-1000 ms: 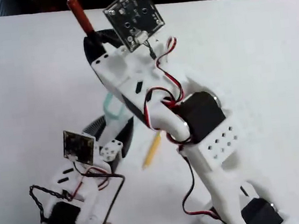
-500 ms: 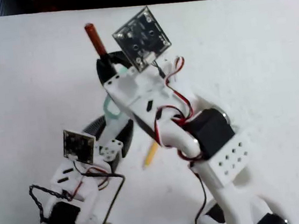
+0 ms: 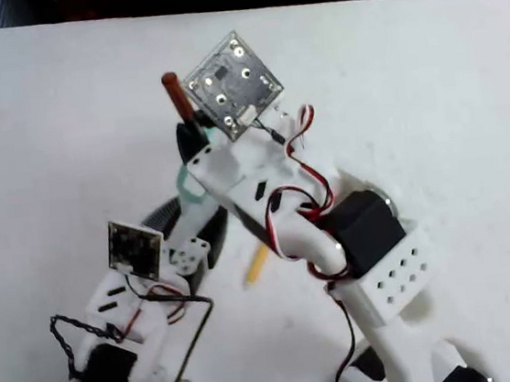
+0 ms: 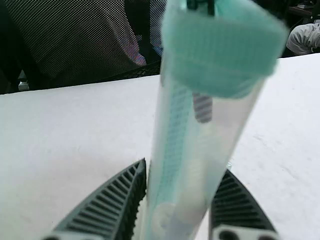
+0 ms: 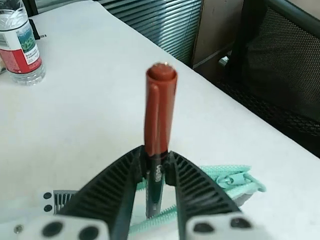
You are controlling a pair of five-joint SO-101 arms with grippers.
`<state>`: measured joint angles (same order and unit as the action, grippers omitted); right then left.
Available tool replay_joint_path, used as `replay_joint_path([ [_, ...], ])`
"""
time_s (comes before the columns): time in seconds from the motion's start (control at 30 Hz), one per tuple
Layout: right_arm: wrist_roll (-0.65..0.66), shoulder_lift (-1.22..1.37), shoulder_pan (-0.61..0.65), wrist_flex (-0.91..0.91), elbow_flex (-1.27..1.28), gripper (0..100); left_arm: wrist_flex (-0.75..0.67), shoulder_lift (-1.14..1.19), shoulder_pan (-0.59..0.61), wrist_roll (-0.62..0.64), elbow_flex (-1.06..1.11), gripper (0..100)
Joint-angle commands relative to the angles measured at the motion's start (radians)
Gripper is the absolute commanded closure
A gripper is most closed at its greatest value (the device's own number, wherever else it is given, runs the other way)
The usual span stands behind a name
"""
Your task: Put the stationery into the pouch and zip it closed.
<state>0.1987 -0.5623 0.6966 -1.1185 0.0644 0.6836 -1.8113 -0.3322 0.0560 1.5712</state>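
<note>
The right gripper (image 5: 155, 156) pinches a glossy, cylindrical, brown-capped pen (image 5: 160, 105). The left gripper (image 4: 184, 170) clamps the translucent pouch (image 4: 200, 135), edged with mint woven zipper tape, over the matte white worktop (image 4: 60, 130).

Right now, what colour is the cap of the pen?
Reddish brown; the pen cap shows best in the right wrist view.
</note>
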Motion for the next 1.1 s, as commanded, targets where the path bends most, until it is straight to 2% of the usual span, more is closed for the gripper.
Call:
replay_joint_path([
  [0.0,0.008,-0.021,-0.044,-0.002,0.017,98.1,0.003,-0.007,-0.004,-0.006,-0.051,81],
  [0.27,0.069,-0.022,-0.059,-0.008,0.097,96.0,0.003,-0.007,-0.004,-0.008,-0.049,81],
  [0.43,0.055,-0.031,-0.059,-0.008,0.100,78.9,0.003,-0.007,-0.004,-0.008,-0.049,81],
  [0.5,0.055,-0.031,-0.059,-0.008,0.097,75.2,0.003,-0.007,-0.004,-0.008,-0.049,81],
  [0.77,0.055,-0.031,-0.077,-0.008,0.100,75.1,0.003,-0.007,-0.004,-0.008,-0.049,81],
  [0.87,0.055,-0.031,-0.151,-0.004,0.097,75.1,0.003,-0.007,-0.004,-0.008,-0.049,81],
  [0.97,0.049,-0.033,-0.286,0.012,0.087,75.2,0.003,-0.007,-0.004,-0.008,-0.048,81],
  [1.07,-0.068,-0.021,-0.464,0.047,0.086,75.2,0.003,-0.007,-0.004,-0.008,-0.048,81],
])
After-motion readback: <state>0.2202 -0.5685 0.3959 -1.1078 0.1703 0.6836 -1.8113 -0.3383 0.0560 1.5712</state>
